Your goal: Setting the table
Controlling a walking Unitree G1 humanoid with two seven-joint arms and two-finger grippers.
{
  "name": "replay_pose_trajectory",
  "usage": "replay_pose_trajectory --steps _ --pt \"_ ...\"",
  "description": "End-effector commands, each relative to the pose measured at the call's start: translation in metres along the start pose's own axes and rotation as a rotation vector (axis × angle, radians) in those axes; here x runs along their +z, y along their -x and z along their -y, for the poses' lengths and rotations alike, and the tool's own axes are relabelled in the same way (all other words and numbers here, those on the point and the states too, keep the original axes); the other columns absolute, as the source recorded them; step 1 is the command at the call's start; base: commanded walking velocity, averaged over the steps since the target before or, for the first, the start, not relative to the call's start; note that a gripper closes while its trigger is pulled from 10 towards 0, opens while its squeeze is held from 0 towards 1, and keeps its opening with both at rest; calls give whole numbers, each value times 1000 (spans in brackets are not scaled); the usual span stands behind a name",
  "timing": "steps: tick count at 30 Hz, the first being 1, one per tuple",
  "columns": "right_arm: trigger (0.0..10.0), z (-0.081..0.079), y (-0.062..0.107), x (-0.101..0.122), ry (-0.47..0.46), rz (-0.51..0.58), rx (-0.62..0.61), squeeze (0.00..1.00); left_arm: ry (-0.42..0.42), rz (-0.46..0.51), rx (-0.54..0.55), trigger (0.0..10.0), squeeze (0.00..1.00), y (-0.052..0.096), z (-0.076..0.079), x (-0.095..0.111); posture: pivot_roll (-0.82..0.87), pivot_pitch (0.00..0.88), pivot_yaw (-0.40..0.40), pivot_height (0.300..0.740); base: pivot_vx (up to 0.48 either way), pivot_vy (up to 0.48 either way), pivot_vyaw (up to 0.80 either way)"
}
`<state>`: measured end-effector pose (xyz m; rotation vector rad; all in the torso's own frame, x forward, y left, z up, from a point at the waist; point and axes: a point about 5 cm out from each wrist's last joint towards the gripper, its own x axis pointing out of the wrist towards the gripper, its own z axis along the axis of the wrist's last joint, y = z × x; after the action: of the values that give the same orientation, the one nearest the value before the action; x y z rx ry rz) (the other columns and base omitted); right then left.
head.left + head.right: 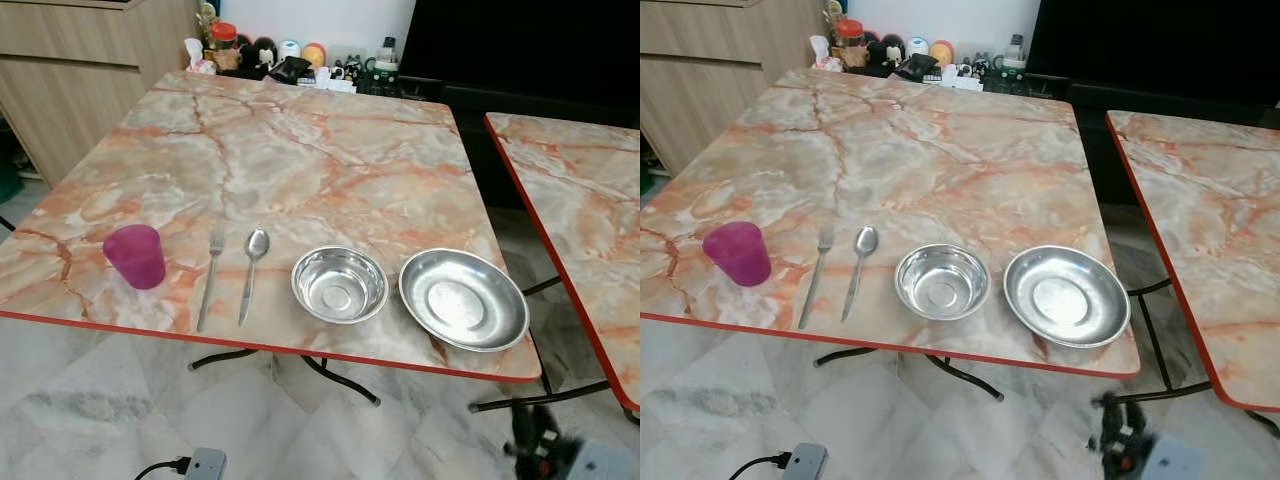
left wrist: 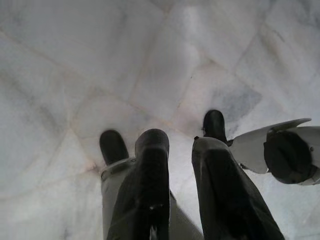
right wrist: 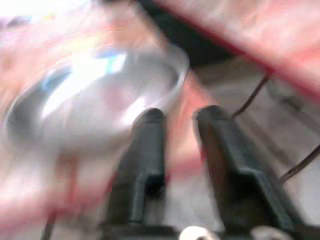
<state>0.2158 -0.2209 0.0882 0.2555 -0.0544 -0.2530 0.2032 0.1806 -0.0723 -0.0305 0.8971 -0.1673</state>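
At the bottom of the head view both arms hung below the table's red edge (image 1: 300,352), the left gripper (image 2: 180,150) pointing down at the pale marble floor (image 2: 75,60) with its two black fingers slightly apart and nothing between them. The right gripper (image 3: 175,117) hovered just outside the table's lower right corner, fingers apart and empty, looking in blur at the rim of the wide steel plate (image 1: 463,298). Along the lower part of the frame the setting lay in a row near the table's front edge: plate at lower right, a steel bowl (image 1: 339,284) just beside it, then a spoon (image 1: 251,271), a fork (image 1: 209,279) and a purple cup (image 1: 135,256) at lower left. Farther up, the marbled top was bare until the clutter of jars (image 1: 225,38) at the top of the frame. I judged the arranging unfinished, with the right gripper likely to reach for the plate next, which would call for pinching its thin rim from the side
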Motion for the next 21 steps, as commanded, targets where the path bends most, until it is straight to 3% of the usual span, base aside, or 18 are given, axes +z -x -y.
replay_pose_trajectory --steps 1,2,4,6,7,9,10,15,21 --pt "10000 6 -4 12 -33 31 -47 737 -1 -29 -5 10000 0 1 2 -9 -7 140 -90 740 0 0 0" --pt "10000 1 -14 19 -79 51 -26 1000 1 -29 -2 10000 0 1 2 -9 -5 139 -87 740 0 0 0" --pt "10000 -8 -35 33 -127 84 20 1000 1 -30 5 10000 0 1 0 -10 2 136 -86 740 0 0 0" --pt "10000 -9 -49 40 -171 69 -9 1000 1 -32 11 10000 0 2 -1 -11 5 136 -85 740 0 0 0" --pt "10000 -10 -53 43 -196 74 -24 745 2 -33 12 10000 0 2 -2 -11 9 134 -86 740 0 0 0" --pt "10000 -11 -57 47 -220 82 -38 745 3 -33 14 10000 0 3 -3 -12 9 134 -86 740 0 0 0" --pt "10000 -13 -60 49 -262 82 -41 0 2 -35 14 10000 0 3 -3 -12 17 132 -88 740 0 0 0" --pt "10000 -21 -54 37 -294 7 -55 0 21 -41 40 10000 0 4 -5 -16 41 129 -82 740 0 0 0" --pt "10000 -3 -48 21 -416 -97 -210 0 8 -42 65 10000 0 6 -11 -17 22 116 -74 740 0 0 0"
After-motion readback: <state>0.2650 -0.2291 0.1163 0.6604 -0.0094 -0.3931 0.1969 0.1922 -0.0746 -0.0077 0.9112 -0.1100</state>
